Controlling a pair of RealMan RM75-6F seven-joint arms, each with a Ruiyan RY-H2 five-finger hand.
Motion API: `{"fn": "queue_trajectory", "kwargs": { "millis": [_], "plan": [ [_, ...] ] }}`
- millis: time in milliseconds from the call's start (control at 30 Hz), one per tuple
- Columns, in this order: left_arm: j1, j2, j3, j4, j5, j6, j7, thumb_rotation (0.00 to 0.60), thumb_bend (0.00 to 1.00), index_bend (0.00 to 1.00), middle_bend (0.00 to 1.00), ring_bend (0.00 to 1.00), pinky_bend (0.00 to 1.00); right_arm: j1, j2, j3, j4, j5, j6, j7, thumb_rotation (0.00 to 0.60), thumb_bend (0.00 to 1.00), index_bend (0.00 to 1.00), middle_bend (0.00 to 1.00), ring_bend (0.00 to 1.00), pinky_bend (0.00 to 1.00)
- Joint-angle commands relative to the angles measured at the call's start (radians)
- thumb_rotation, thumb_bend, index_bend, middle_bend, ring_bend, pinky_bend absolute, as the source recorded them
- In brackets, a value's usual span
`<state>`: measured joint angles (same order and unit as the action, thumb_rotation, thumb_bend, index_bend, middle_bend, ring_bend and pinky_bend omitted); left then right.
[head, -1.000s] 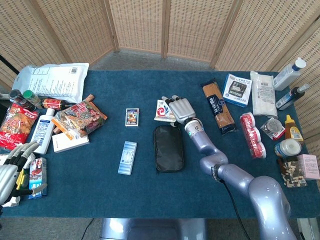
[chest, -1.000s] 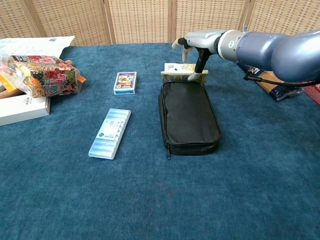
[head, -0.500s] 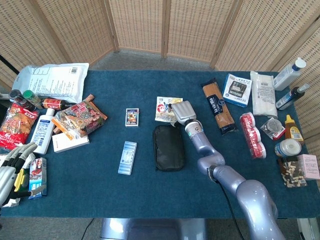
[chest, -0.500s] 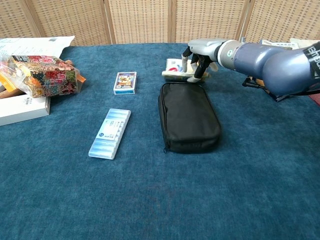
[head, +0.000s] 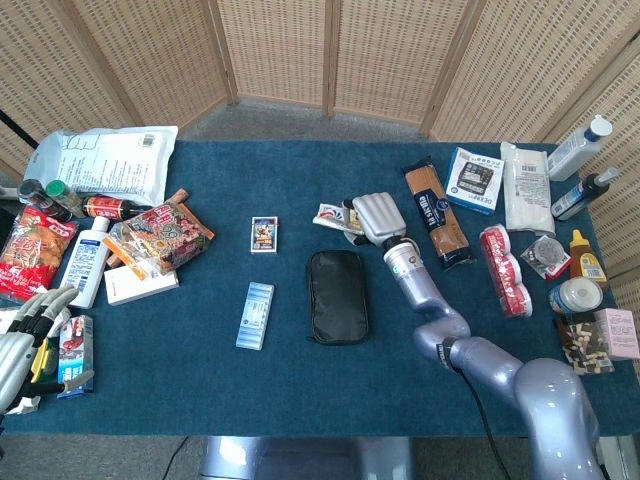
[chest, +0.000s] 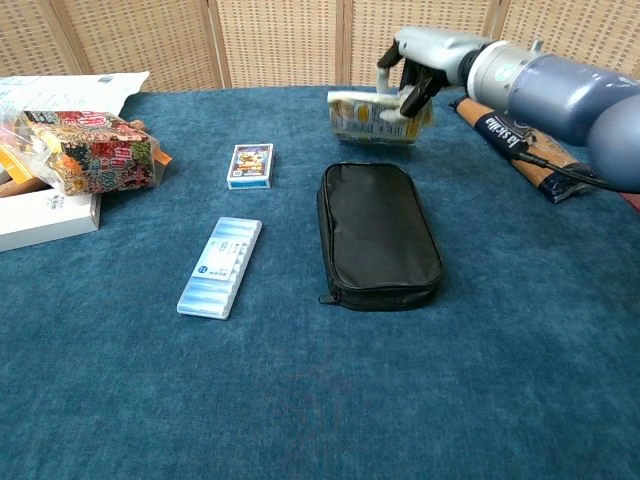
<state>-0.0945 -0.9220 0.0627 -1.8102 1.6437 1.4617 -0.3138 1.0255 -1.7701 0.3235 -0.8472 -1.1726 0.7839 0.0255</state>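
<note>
Just beyond the black pouch (chest: 378, 235), the right hand (chest: 412, 78) holds a small packet (chest: 372, 117) clamped in its fingers (chest: 410, 100) above the worktop (chest: 300, 400).

Staged lab or demonstration setup: a table (head: 300, 380) draped in blue cloth, enclosed at the far side by woven folding screens (head: 330, 50), with assorted groceries (head: 150, 235) and toiletries (head: 578, 150) along its left and right edges.

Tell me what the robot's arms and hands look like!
The right arm is shiny bluish-grey with rounded segments and a black cable along it. The right hand is silver-grey with darker fingers. The left hand is pale silver too.
</note>
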Motion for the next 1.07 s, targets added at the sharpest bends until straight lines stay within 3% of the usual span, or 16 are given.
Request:
{"fn": "queue_trajectory", "kwargs": {
  "millis": [33, 200, 467, 767, 1067],
  "plan": [
    [-0.002, -0.003, 0.0, 0.001, 0.002, -0.004, 0.0, 0.6, 0.05, 0.0, 0.0, 0.0, 0.0, -0.085, 0.158, 0.017, -0.25, -0.017, 0.133, -0.063, 0.6, 0.45, 0.74, 1.0, 0.98, 1.0],
    [-0.009, -0.013, 0.002, 0.004, 0.017, -0.009, -0.002, 0.6, 0.04, 0.0, 0.0, 0.0, 0.0, -0.141, 0.303, 0.052, -0.499, 0.005, 0.214, -0.135, 0.6, 0.45, 0.74, 1.0, 0.98, 1.0],
    [-0.012, -0.019, 0.008, 0.006, 0.044, -0.001, -0.007, 0.6, 0.04, 0.0, 0.0, 0.0, 0.0, -0.188, 0.49, 0.122, -0.781, 0.047, 0.293, -0.217, 0.6, 0.44, 0.74, 1.0, 0.98, 1.0],
    [-0.002, -0.018, 0.018, 0.006, 0.066, 0.024, -0.013, 0.6, 0.04, 0.0, 0.0, 0.0, 0.0, -0.208, 0.603, 0.167, -0.943, 0.068, 0.348, -0.266, 0.6, 0.44, 0.74, 1.0, 0.98, 1.0],
    [-0.005, -0.018, 0.018, 0.016, 0.069, 0.028, -0.026, 0.6, 0.04, 0.0, 0.0, 0.0, 0.0, -0.22, 0.646, 0.167, -1.004, 0.082, 0.378, -0.286, 0.6, 0.43, 0.74, 1.0, 0.98, 1.0]
  ]
}}
